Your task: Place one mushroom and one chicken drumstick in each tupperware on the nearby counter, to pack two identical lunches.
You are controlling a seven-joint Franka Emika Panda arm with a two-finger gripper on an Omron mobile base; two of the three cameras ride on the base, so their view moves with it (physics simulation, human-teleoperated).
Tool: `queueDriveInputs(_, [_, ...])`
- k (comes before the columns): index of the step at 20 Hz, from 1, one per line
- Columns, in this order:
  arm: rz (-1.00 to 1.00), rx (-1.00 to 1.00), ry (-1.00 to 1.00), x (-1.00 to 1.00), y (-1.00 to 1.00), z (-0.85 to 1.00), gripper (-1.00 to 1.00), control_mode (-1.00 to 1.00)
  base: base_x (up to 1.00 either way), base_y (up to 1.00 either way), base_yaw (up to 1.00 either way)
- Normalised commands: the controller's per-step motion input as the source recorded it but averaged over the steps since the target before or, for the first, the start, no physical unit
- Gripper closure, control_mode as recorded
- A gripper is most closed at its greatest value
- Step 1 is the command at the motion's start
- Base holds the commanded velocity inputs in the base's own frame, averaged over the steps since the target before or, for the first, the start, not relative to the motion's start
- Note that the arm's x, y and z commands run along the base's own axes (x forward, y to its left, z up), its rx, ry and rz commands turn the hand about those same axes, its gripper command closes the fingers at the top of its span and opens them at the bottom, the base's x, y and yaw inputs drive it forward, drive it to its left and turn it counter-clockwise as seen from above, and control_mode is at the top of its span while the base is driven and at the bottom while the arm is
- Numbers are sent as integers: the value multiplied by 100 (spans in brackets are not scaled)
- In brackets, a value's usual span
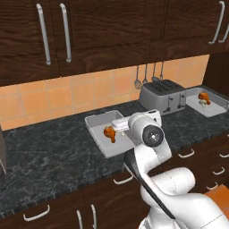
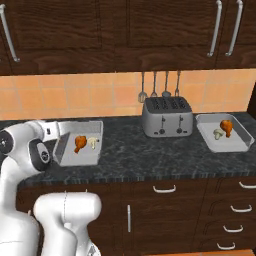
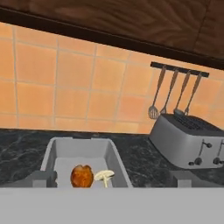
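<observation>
1. Hand view: my gripper [image 3: 112, 183] hangs empty with the jaws spread wide, the two grey fingertips [image 3: 43, 178] far apart at the bottom edge and nothing between them.
2. Just past the tips sits the near tupperware [image 3: 50, 151], a grey open tray; inside it lie a chicken drumstick [image 3: 82, 176] and a pale mushroom [image 3: 104, 176], side by side, close or maybe touching — hard to call at this angle.
3. Right base view: same tray [image 2: 62, 145] with the brown drumstick [image 2: 80, 143] left of the mushroom [image 2: 93, 142], both on the tray floor. My white arm reaches in from the left, and the hand seems to end at the tray's left rim; the tips themselves I can't make out here.
4. Left base view: the arm covers the right half of that tray [image 1: 96, 125]; the drumstick [image 1: 109, 133] shows just beside the wrist.
5. The counter [image 2: 150, 155], dark speckled stone over brown cabinets, carries both trays and a silver toaster [image 2: 166, 117] between them, against the back wall.
6. The far tupperware [image 2: 235, 145] sits right of the toaster, holding a second drumstick [image 2: 226, 126] and a second mushroom [image 2: 218, 134] next to each other.
7. Four utensils [image 2: 160, 90] hang on a rail on the orange tile wall above the toaster.
</observation>
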Motion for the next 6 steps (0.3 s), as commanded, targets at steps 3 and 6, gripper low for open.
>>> queueDriveInputs(3, [0, -7, 4, -99, 46, 16, -100, -100, 0, 0, 0])
queueDriveInputs(6, [0, -12, 8, -73, 63, 0, -100, -100, 0, 0, 0])
